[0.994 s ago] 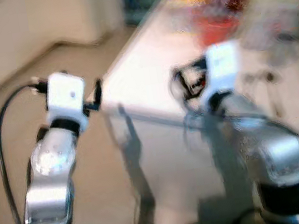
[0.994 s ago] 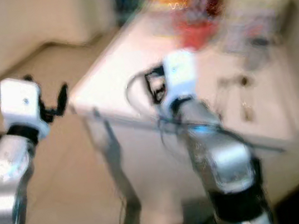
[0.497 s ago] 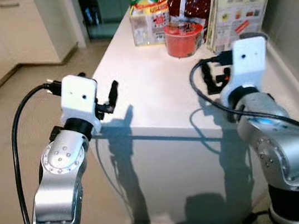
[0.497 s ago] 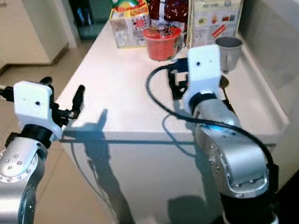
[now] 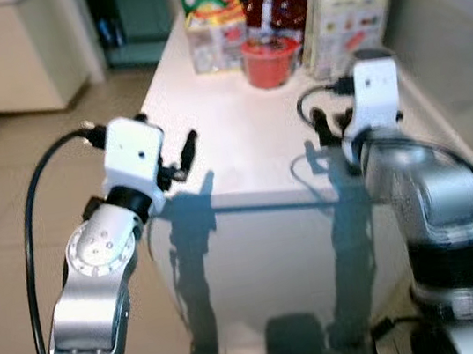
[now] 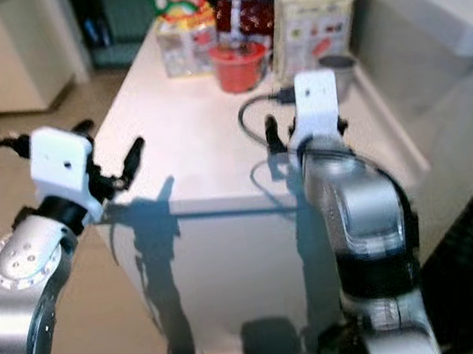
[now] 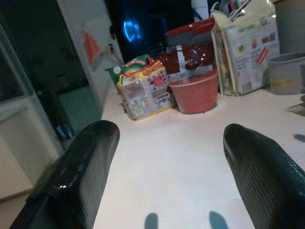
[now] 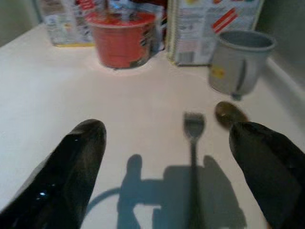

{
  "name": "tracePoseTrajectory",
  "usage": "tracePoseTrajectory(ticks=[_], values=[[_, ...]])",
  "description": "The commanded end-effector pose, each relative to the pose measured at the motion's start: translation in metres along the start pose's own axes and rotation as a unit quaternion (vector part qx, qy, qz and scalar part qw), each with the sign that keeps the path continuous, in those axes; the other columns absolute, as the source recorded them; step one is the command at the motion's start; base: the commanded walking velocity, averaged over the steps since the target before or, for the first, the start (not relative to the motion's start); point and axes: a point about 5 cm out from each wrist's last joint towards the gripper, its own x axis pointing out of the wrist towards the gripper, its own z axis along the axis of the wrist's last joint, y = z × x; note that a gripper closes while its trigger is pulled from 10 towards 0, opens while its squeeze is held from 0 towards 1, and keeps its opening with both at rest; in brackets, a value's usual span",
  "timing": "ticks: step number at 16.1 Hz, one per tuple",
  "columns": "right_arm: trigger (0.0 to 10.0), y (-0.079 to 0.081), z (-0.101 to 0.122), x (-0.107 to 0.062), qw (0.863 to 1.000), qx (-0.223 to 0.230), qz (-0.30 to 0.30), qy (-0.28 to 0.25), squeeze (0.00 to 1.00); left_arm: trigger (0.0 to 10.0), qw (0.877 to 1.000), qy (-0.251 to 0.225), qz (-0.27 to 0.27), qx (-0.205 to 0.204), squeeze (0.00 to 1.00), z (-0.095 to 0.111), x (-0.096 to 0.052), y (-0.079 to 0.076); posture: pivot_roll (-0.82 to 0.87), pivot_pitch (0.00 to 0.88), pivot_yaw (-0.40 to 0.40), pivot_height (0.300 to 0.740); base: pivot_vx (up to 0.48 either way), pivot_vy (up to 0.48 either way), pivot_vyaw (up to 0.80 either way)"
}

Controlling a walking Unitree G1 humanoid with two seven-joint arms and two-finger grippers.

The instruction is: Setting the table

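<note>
Fork (image 8: 192, 125) beside cup (image 8: 239, 62) — red tub (image 8: 124, 38) behind

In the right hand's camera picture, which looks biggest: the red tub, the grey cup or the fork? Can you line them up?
1. Red tub
2. Grey cup, a bit smaller
3. Fork, long but very thin. It lies nearest the camera, so it looks bigger than it really is.

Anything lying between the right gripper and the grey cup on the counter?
Yes. In the right wrist view a fork and a spoon lie on the white counter between the open right gripper and the grey cup.
</note>
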Motion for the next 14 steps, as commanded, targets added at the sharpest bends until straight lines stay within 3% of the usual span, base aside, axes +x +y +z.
tracePoseTrajectory(ticks=[1, 5, 6, 7, 11, 14], values=[[10.0, -0.003, -0.002, 0.01, 1.0, 0.002, 0.002, 0.017, 1.0, 10.0, 1.0, 0.003, -0.006, -0.002, 0.0, -0.001, 0.0, 0.0, 0.04, 0.0, -0.022, 0.74, 0.0, 0.0, 0.0], [10.0, -0.005, -0.001, 0.047, 0.998, -0.039, 0.015, 0.047, 1.0, 10.0, 1.0, 0.001, -0.018, 0.002, 0.0, 0.001, 0.002, -0.003, 0.05, 0.0, -0.031, 0.74, 0.0, 0.0, 0.0], [10.0, -0.005, 0.003, 0.049, 0.998, -0.039, 0.013, 0.042, 0.33, 10.0, 1.0, 0.001, -0.017, 0.0, 0.0, 0.002, 0.002, -0.002, 0.05, 0.0, -0.036, 0.74, 0.0, 0.0, 0.0], [10.0, -0.006, 0.01, 0.053, 0.999, -0.032, 0.009, 0.034, 0.0, 10.0, 1.0, 0.002, -0.004, -0.003, 0.0, 0.003, 0.001, 0.0, 0.05, 0.0, -0.038, 0.74, 0.0, 0.0, 0.0], [10.0, -0.012, 0.004, 0.07, 0.999, -0.032, -0.003, 0.042, 0.0, 10.0, 1.0, 0.004, 0.011, -0.005, 0.0, 0.001, 0.001, 0.001, 0.05, 0.001, -0.035, 0.74, 0.0, 0.0, 0.0], [10.0, -0.007, -0.008, 0.075, 0.997, -0.035, 0.02, 0.064, 0.0, 10.0, 1.0, 0.007, 0.01, -0.003, 0.0, 0.002, -0.001, 0.0, 0.05, 0.028, -0.044, 0.74, 0.0, 0.0, 0.0]])
